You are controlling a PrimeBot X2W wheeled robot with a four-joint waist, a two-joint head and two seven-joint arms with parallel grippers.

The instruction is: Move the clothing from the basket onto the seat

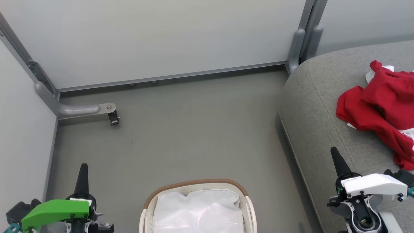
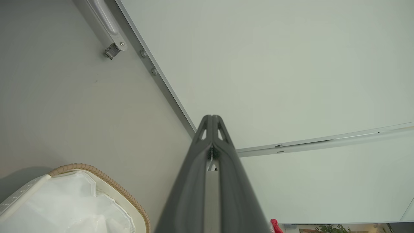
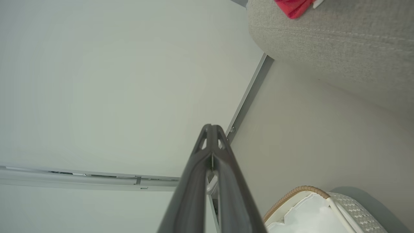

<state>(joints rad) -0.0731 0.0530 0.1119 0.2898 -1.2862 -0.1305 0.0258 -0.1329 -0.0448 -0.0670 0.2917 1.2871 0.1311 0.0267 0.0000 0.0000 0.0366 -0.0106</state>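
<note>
You see the clothing [image 1: 381,110] heaped on the seat [image 1: 317,106], well apart from the basket [image 1: 197,185], whose white liner [image 1: 197,210] lies bare, so the job looks finished. Your left tool [image 1: 82,170] and right tool [image 1: 335,154] are fully closed, holding nothing, and parked low, likely at rest.

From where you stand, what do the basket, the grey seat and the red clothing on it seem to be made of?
Basket: looks like white moulded plastic, matte, with small perforations in its wall; the tan rim seems woven or braided, perhaps rattan or an imitation.
Seat: grey woven upholstery, coarse-textured with stitched seams.
Clothing: soft red fabric, matte and crumpled, likely knit.
</note>
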